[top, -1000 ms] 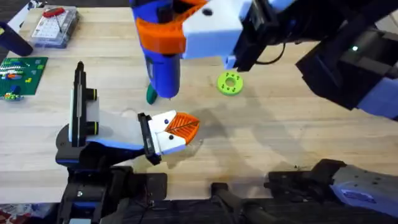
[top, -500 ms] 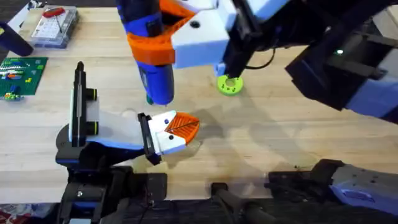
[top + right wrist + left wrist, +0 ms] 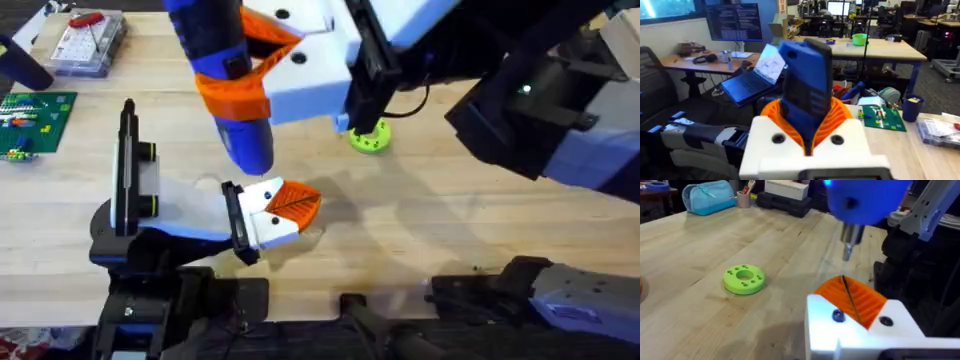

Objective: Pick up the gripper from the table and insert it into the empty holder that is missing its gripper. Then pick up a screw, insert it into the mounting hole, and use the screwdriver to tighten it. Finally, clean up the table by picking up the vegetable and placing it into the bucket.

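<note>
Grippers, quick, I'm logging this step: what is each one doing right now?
Left gripper: closed, holding nothing that can be seen.
Right gripper: closed on the blue screwdriver, bit pointing down above the left gripper.

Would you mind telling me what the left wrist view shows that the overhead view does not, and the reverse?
Left wrist alone: the screwdriver's thin silver bit pointing down above the left gripper, plus a light blue pouch at the far table edge. Overhead alone: the green circuit board, the clear parts box and the right gripper clamping the screwdriver. Both: the lime-green disc, the screwdriver, the table.
</note>
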Robot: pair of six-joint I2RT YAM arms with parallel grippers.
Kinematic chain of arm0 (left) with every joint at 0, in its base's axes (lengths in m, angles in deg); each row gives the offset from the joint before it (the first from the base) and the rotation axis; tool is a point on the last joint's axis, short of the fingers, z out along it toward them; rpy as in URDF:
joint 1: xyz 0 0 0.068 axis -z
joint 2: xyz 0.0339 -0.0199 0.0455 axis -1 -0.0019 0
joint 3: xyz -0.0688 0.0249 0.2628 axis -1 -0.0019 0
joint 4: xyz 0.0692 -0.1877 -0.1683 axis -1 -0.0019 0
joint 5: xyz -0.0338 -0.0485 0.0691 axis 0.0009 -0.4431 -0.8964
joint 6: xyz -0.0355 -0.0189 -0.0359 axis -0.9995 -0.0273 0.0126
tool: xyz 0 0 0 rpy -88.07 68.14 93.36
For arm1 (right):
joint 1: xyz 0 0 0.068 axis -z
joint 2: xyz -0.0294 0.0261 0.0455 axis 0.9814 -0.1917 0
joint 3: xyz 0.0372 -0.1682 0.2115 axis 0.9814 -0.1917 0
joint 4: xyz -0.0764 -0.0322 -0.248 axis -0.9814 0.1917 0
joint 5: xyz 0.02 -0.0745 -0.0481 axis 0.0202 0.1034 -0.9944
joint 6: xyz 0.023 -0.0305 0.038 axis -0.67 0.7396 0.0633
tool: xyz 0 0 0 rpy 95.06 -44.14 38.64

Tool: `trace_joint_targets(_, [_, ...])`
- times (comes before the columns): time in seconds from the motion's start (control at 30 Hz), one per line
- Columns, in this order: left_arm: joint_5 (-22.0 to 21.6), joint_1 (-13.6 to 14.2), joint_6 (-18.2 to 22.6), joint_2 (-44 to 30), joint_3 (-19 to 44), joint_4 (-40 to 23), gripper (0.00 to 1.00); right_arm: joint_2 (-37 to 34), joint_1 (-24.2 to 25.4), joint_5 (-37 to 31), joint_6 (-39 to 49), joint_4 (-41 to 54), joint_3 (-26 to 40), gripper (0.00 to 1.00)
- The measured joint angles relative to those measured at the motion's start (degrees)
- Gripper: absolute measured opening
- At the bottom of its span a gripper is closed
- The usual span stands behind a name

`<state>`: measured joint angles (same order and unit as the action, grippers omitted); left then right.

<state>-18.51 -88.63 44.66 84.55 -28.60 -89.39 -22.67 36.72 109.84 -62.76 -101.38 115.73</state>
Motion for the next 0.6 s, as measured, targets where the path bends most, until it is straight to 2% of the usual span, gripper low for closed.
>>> trace_joint_targets(0.6, [0.00, 0.00, 0.00, -0.01, 0.00, 0.00, 0.004, -0.01, -2.16, 1.51, 0.22, -2.29, -2.97, 0.026])
